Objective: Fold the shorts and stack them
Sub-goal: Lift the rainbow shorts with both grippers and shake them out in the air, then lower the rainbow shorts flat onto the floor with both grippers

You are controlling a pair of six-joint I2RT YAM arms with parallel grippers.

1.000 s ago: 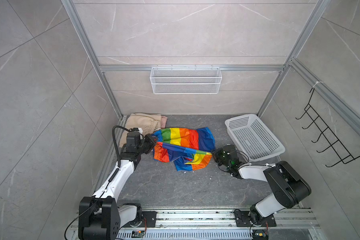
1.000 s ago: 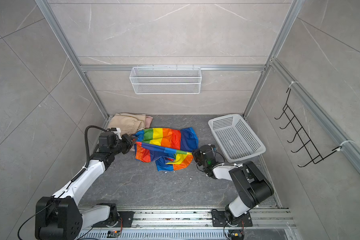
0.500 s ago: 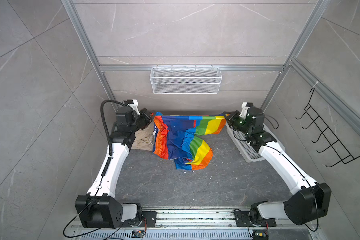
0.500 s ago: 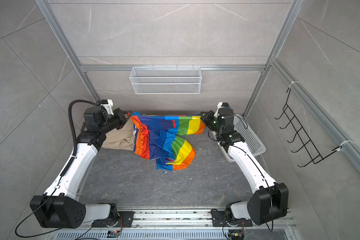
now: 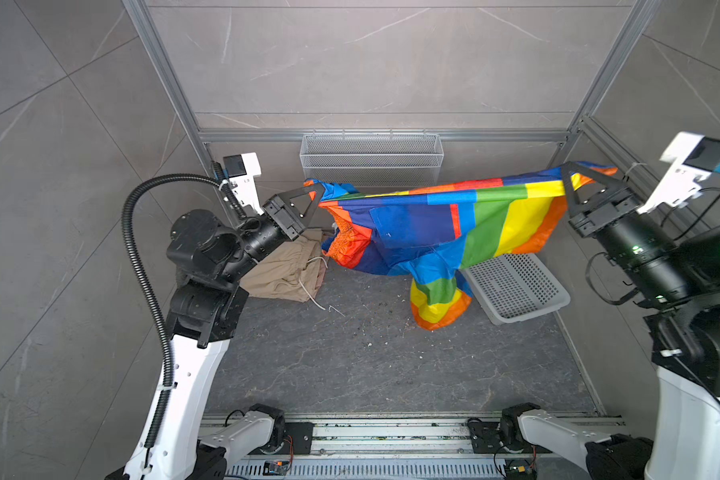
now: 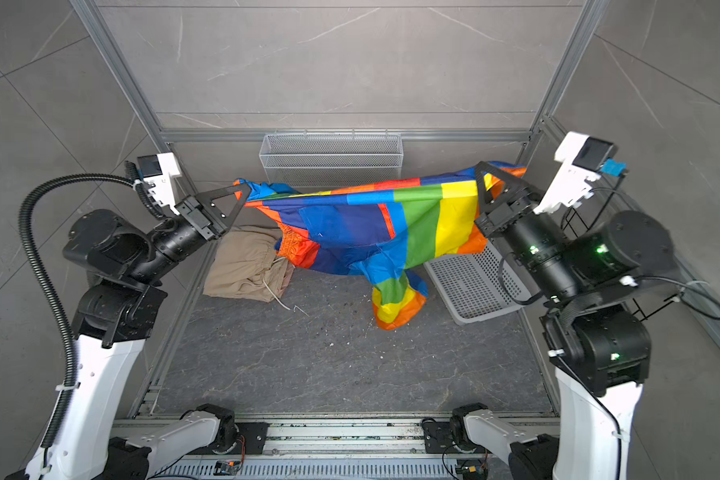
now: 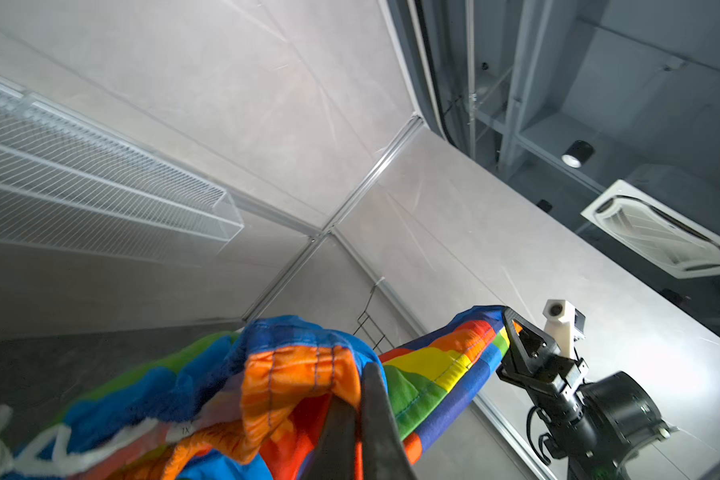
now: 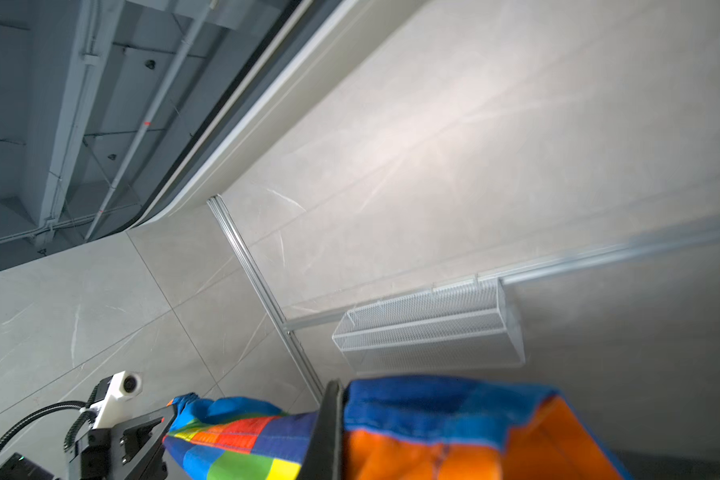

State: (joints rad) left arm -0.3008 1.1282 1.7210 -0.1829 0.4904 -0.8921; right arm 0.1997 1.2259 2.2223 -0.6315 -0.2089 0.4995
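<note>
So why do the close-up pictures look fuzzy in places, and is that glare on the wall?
Left wrist view: the rainbow shorts close to the lens go soft, while the right pincer farther off is crisp. Right wrist view: a bright glare patch on the wall, wire shelf slightly hazy. Both top views: sharp, evenly lit, frame posts splaying outward.

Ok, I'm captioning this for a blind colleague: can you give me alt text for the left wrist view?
The rainbow-striped shorts stretched in the air between two shut grippers: the left gripper pinches a bunched orange-and-blue edge close to the camera, the right gripper holds the far end. Behind, grey tiled walls and a white wire shelf.
</note>
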